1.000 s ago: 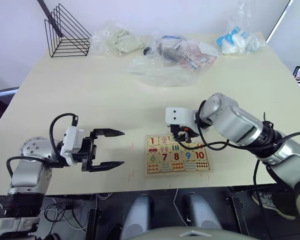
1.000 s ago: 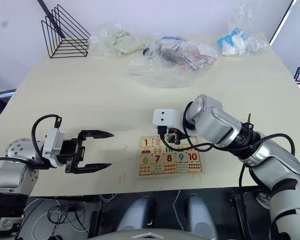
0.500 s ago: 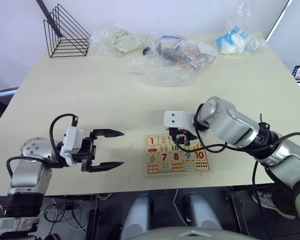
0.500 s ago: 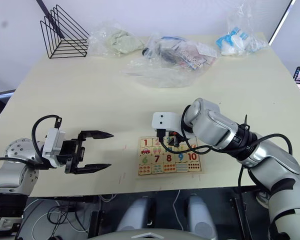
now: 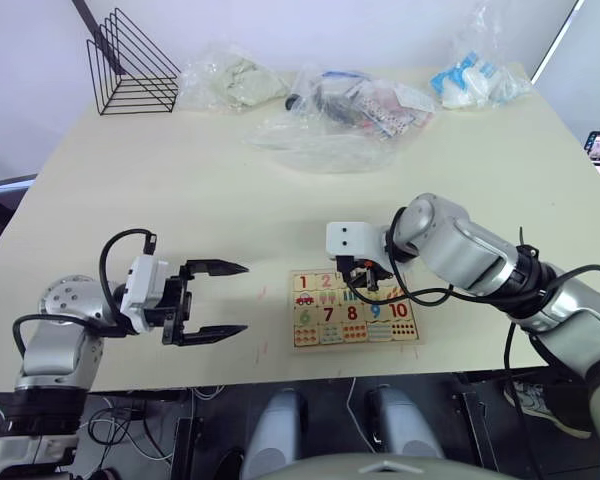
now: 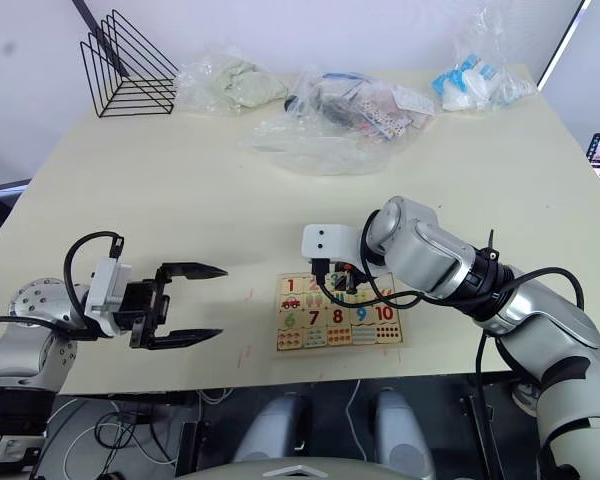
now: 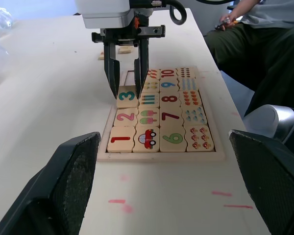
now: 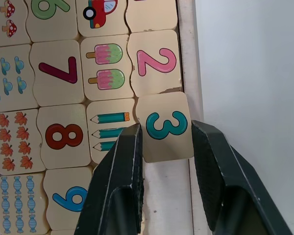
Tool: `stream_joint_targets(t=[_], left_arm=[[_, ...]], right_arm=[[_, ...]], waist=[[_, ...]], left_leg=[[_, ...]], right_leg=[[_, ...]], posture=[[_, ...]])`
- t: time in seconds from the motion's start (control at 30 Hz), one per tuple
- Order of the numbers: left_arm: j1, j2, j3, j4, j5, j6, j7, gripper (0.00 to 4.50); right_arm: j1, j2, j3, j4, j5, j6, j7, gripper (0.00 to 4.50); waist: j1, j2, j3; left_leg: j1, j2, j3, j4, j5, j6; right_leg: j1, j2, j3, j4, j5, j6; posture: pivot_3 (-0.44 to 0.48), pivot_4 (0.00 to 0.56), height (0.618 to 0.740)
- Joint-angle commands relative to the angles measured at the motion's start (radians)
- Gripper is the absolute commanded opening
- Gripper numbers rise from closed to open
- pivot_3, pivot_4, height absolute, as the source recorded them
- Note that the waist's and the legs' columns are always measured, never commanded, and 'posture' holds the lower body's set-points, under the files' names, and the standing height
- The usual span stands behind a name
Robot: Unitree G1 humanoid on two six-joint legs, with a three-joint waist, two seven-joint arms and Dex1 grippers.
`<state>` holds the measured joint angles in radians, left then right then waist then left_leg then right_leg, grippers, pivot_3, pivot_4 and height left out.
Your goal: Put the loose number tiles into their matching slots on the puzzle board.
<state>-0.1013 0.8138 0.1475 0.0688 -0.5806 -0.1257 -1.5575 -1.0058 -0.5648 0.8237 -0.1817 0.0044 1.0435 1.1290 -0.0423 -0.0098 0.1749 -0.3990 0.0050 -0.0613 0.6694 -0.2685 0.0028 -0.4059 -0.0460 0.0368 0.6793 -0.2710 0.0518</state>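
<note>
One small, light, stiff pale-wood tile with a teal 3 (image 8: 166,126), sitting slightly askew over its slot on the flat pale-wood puzzle board (image 5: 355,309) at the counter's near edge, is pinched at two opposite edges by the right claw (image 8: 167,147), while the left claw (image 5: 216,297) hangs wide open to the left.

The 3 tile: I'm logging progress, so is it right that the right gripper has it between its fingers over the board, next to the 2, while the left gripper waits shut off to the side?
Not quite: the left gripper is open, its fingers spread wide in the left eye view. The rest holds: the right gripper has the 3 tile between its fingers over the puzzle board, beside the 2 tile.
</note>
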Motion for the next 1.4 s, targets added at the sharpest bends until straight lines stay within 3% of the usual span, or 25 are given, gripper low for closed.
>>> stream_joint_targets(t=[0.03,0.17,0.47,0.7,0.73,0.8,0.83,0.87,1.03,1.07,1.4], left_arm=[[0.004,-0.004,0.026,0.002,-0.003,-0.024,-0.014,4.5],[0.003,-0.003,0.028,0.01,-0.005,-0.029,-0.02,4.5],[0.0,0.0,0.028,0.012,-0.009,-0.027,-0.024,4.5],[-0.013,-0.002,0.013,-0.033,-0.006,0.007,0.007,4.5],[-0.014,-0.002,0.014,-0.031,-0.006,0.007,0.006,4.5],[-0.017,-0.003,0.014,-0.027,-0.004,0.007,0.003,4.5],[-0.019,-0.004,0.014,-0.026,-0.004,0.008,0.002,4.5],[-0.021,-0.004,0.013,-0.024,-0.004,0.008,0.0,4.5],[-0.022,-0.006,0.016,0.002,-0.001,-0.007,-0.018,4.5],[-0.023,-0.006,0.017,0.007,0.0,-0.01,-0.022,4.5],[-0.036,-0.012,0.015,0.022,0.005,-0.015,-0.029,4.5]], right_arm=[[-0.003,-0.007,0.0,-0.018,-0.005,-0.022,0.005,2.73],[-0.001,-0.009,-0.001,-0.017,-0.004,-0.026,0.005,4.44],[0.01,-0.029,-0.051,-0.019,0.021,-0.041,0.011,4.44],[0.094,-0.076,-0.178,-0.03,0.075,-0.129,0.01,4.44],[0.112,-0.073,-0.205,-0.026,0.089,-0.156,0.008,4.06],[0.137,-0.078,-0.241,-0.02,0.103,-0.187,0.01,3.73],[0.151,-0.084,-0.257,-0.016,0.106,-0.205,0.01,3.11],[0.168,-0.088,-0.278,-0.009,0.112,-0.228,0.008,2.87],[0.235,-0.099,-0.334,0.028,0.116,-0.348,0.004,0.5],[0.243,-0.099,-0.34,0.036,0.114,-0.365,0.004,0.22],[0.282,-0.097,-0.322,0.123,0.045,-0.498,-0.007,0.22]], waist=[[0.0,0.0,0.0],[0.0,0.0,0.0],[0.0,0.0,0.0],[0.001,0.0,0.0],[0.001,0.0,0.0],[0.0,0.0,0.0],[0.0,0.0,0.0],[0.001,0.0,0.0],[0.0,0.0,0.0],[0.0,0.0,0.0],[0.001,0.0,0.0]], left_leg=[[0.0,0.0,0.0,0.0,0.0,0.0],[0.0,0.0,0.0,0.0,0.0,0.0],[0.0,0.0,0.0,0.0,0.0,0.0],[0.0,0.0,0.0,0.0,0.0,0.0],[0.0,0.0,0.0,0.0,0.0,0.0],[0.0,0.0,0.0,0.0,0.0,0.0],[0.0,0.0,0.0,0.0,0.0,0.0],[0.0,0.0,0.0,0.0,0.0,0.0],[0.0,0.0,0.001,0.0,0.0,0.0],[0.0,0.0,0.001,0.0,0.0,0.0],[0.0,0.0,0.001,0.0,0.0,0.0]], right_leg=[[0.0,0.0,0.0,0.0,0.0,0.0],[0.0,0.0,0.0,0.0,0.0,0.0],[0.0,0.0,0.0,0.0,0.0,0.0],[0.0,0.0,0.0,0.0,0.0,0.0],[0.0,0.0,0.0,0.0,0.0,0.0],[0.0,0.0,0.0,0.0,0.0,0.0],[0.0,0.0,0.0,0.0,0.0,0.0],[0.0,0.0,0.0,0.0,0.0,0.0],[0.0,0.0,0.0,0.0,0.0,0.0],[0.0,0.0,0.0,0.0,0.0,0.0],[0.0,0.0,0.0,0.0,0.0,0.0]], posture=[[0.0,0.15,0.74],[0.0,0.15,0.74],[0.0,0.15,0.74],[0.0,0.15,0.74],[0.0,0.15,0.74],[0.0,0.15,0.74],[0.0,0.15,0.74],[0.0,0.15,0.74],[0.0,0.15,0.74],[0.0,0.15,0.74],[0.0,0.15,0.74]])
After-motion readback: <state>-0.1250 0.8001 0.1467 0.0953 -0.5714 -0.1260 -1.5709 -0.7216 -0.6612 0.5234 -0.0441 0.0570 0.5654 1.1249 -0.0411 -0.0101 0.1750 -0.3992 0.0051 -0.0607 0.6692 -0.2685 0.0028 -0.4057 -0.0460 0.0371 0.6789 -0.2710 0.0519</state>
